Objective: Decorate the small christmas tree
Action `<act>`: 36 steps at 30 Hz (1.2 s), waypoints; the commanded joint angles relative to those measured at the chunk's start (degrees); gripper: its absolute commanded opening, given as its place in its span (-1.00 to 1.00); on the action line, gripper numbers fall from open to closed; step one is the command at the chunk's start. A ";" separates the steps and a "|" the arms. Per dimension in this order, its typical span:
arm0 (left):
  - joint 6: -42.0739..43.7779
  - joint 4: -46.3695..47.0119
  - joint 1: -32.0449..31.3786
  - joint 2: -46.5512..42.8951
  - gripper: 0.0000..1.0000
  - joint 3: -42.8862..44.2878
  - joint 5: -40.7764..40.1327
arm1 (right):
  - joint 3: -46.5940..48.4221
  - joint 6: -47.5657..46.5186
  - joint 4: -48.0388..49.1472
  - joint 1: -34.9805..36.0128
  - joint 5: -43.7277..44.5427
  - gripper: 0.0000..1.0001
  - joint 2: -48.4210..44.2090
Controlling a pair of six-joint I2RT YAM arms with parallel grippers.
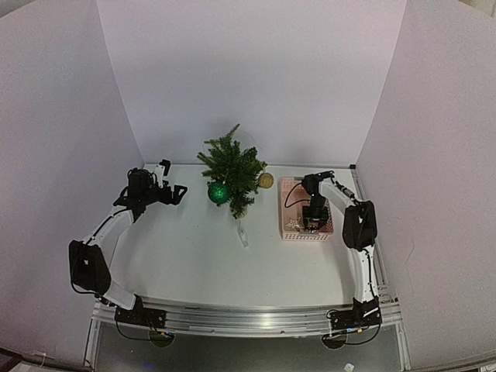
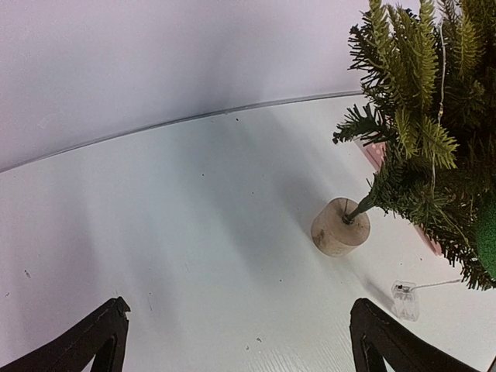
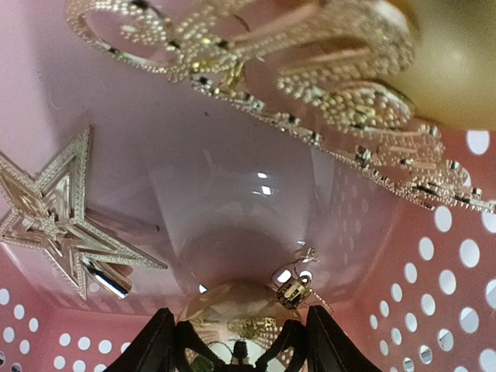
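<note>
The white tabletop (image 1: 194, 256) is carrying two main items. The small christmas tree (image 1: 231, 169) is standing at the middle of the far edge on its pale round base (image 2: 339, 227). A green bauble (image 1: 218, 192) is hanging on its left side, and a gold ball (image 1: 266, 180) is showing at its right side.

The pink basket (image 1: 288, 187) is sitting near the far right corner. It is holding, in descending size:
- a gold glitter ornament (image 3: 310, 85);
- a silver star (image 3: 46, 217);
- a faceted gold bauble (image 3: 232, 310).

My right gripper (image 3: 240, 341) is reaching down into the basket, its fingers pressing against both sides of the faceted gold bauble. My left gripper (image 2: 240, 341) is hovering to the left of the tree with its fingers spread wide and nothing between them.

A small clear battery box (image 2: 404, 301) is lying on the tabletop in front of the tree, wired into the branches.

Limits of view:
- my right arm is covering much of the basket in the top view;
- the picture edge is cutting off the glitter ornament, so I cannot tell its full shape;
- a rounded gold surface (image 3: 457, 70) is filling the upper right corner of the right wrist view, and I cannot tell what it is.
</note>
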 commanded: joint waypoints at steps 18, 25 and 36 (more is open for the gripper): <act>-0.33 2.19 0.81 -0.28 0.99 2.74 1.94 | -0.66 -1.89 -11.86 0.29 -2.71 0.11 1.81; -0.39 2.60 0.82 -0.89 0.99 2.54 2.54 | 2.21 -1.22 -11.88 0.22 -2.16 -0.30 0.15; -0.28 4.87 0.84 -4.54 0.99 0.81 5.91 | 11.39 2.18 -10.41 0.24 -4.00 -0.31 -7.76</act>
